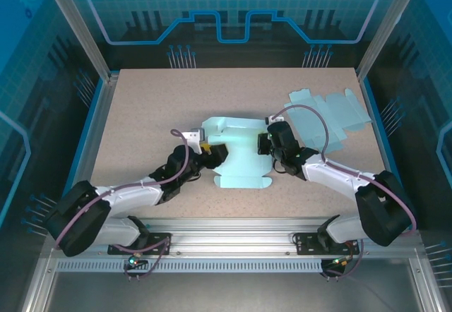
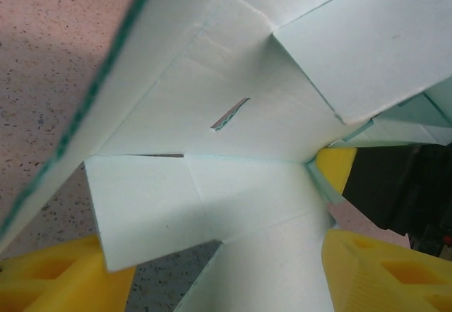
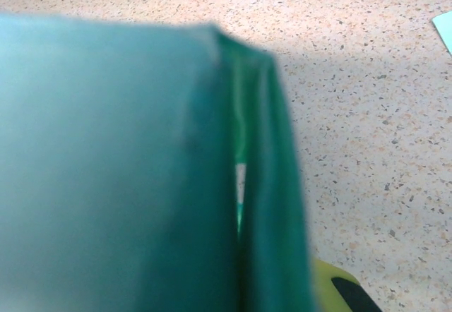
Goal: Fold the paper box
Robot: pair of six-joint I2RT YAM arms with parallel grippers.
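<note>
Nearest of all, the two arms reach in from the front edge of the table and meet the paper box from either side. The paper box lies around the middle of the table, a pale mint card partly folded: its far panel and side walls stand up, while its near panel lies flat with a tab pointing toward the arms.

At the left side of the paper box sits the left gripper. Its yellow fingers stand apart with a flap of the card between them, so the jaws are parted around the flap rather than pressed together. Just beyond those fingers the left wrist view shows creased white panels meeting at a corner, and a short slit cut in the card above the flap.

At the right side of the paper box sits the right gripper. It is closed, and it appears to pinch the raised right wall; that wall sits blurred and green right against the wrist camera, with one finger showing beside its lower edge.

Farther back and to the right of the paper box, well apart from it, a second flat sheet of cut card lies unfolded near the far right corner.
</note>
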